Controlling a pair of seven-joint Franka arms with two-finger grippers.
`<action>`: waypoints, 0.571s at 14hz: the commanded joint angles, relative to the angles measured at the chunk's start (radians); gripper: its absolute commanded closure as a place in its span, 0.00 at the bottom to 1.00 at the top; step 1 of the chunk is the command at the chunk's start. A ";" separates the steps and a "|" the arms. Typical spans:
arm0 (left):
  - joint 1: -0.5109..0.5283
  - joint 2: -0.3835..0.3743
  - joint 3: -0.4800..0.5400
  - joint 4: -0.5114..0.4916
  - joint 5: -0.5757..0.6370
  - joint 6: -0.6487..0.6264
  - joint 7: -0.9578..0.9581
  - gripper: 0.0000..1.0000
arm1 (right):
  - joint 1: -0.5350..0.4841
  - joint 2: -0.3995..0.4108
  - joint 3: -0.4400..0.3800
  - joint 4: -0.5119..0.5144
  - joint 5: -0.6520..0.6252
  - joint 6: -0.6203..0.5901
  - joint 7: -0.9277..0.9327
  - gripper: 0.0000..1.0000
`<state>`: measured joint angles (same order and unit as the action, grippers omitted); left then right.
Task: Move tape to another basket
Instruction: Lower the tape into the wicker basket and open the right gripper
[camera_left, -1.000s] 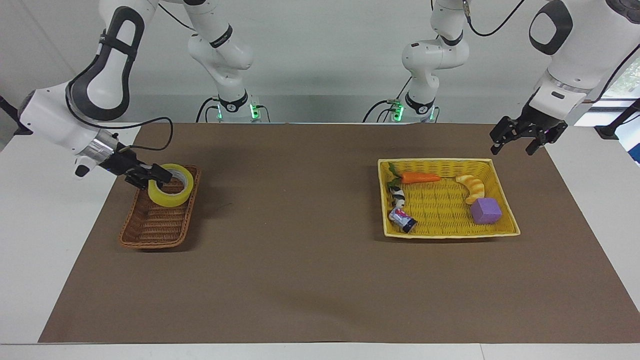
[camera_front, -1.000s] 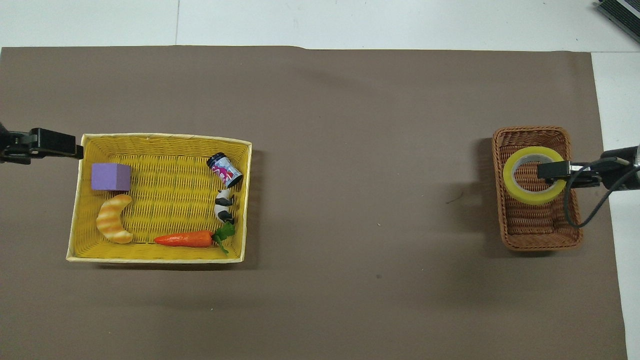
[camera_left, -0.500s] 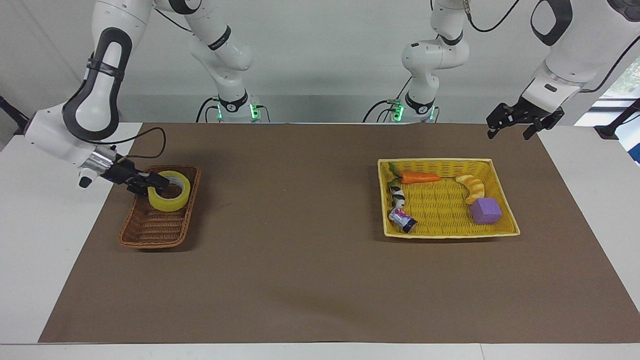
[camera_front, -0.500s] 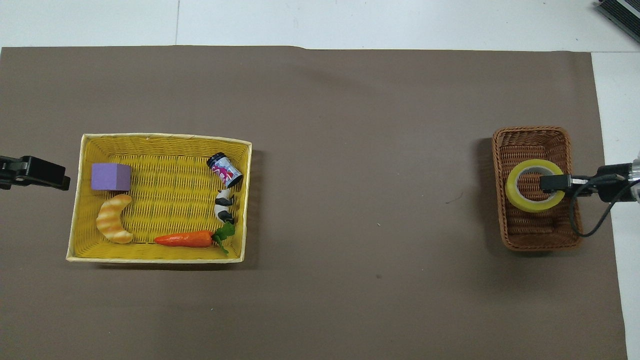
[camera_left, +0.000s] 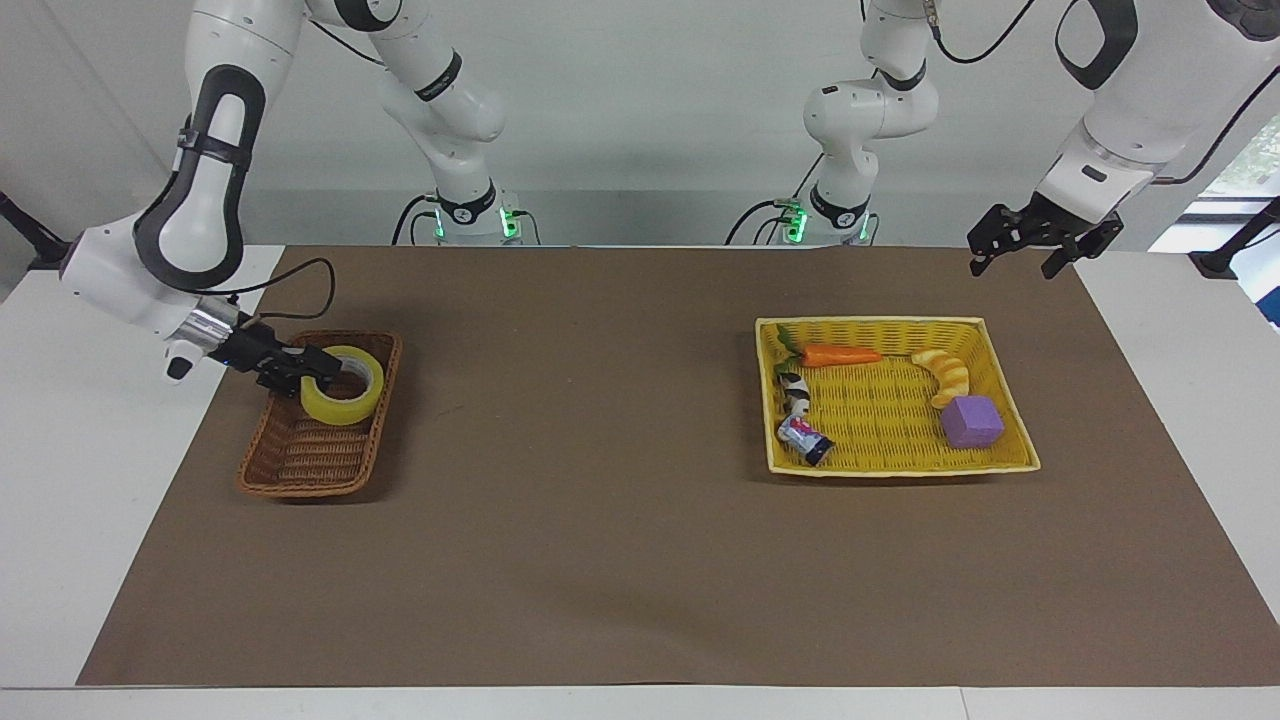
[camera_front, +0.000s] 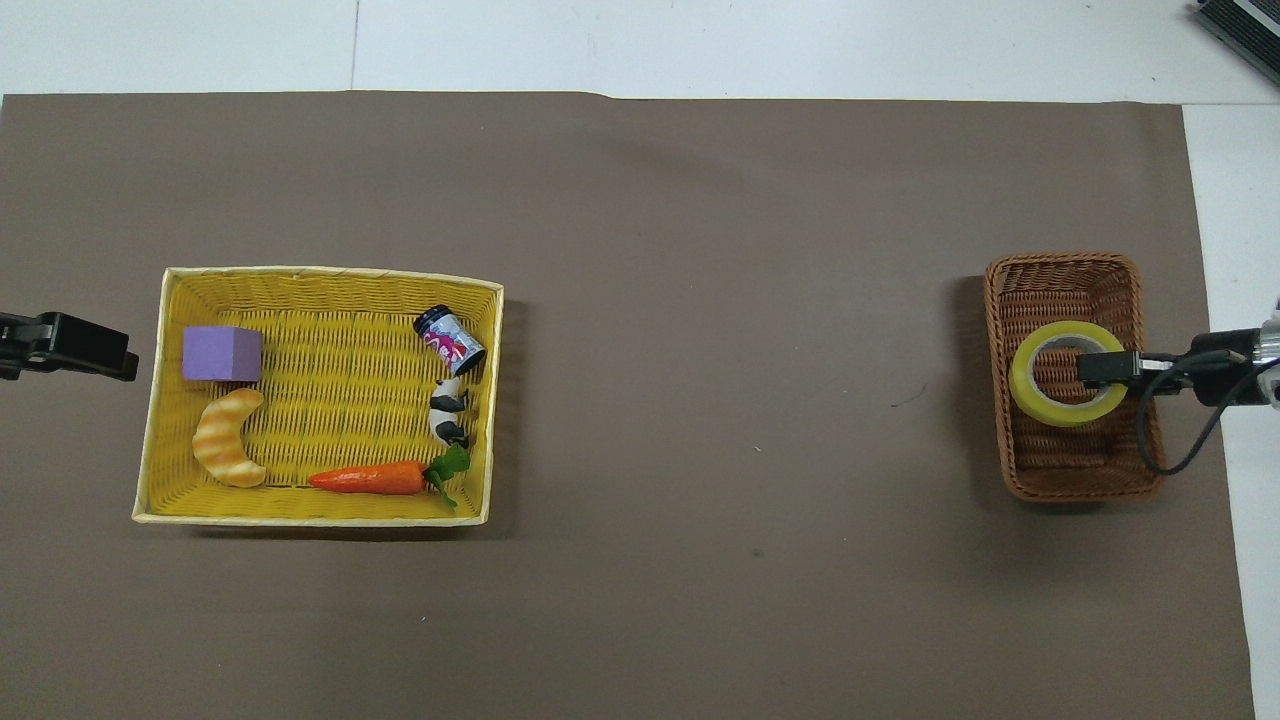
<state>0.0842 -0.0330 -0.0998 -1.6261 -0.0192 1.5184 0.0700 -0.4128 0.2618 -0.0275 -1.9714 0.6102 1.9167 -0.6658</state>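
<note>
The tape is a yellow ring resting low inside the brown wicker basket. My right gripper is starting to open on the tape's wall, with one finger inside the ring. In the overhead view the tape lies in the middle of the basket with the right gripper on it. My left gripper is open and empty, up in the air over the brown mat beside the yellow basket; it shows at the overhead view's edge.
The yellow basket holds a carrot, a croissant toy, a purple cube, a small can and a black-and-white figure. A cable hangs from the right wrist over the brown basket's rim.
The right gripper has lowered the tape into the brown basket. The left gripper has moved only slightly toward the robots' edge of the mat.
</note>
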 joint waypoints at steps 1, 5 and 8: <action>0.011 -0.004 0.008 0.012 0.013 -0.018 0.010 0.00 | -0.015 -0.007 0.011 -0.017 0.020 0.021 -0.038 0.56; -0.078 -0.004 0.115 0.011 0.022 -0.017 0.011 0.00 | -0.015 -0.003 0.011 -0.009 0.017 0.025 -0.038 0.00; -0.208 -0.005 0.235 0.012 0.022 -0.021 0.011 0.00 | -0.020 0.013 0.011 0.028 0.016 0.013 -0.053 0.00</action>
<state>-0.0464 -0.0332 0.0775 -1.6261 -0.0183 1.5125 0.0780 -0.4138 0.2621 -0.0277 -1.9693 0.6102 1.9306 -0.6765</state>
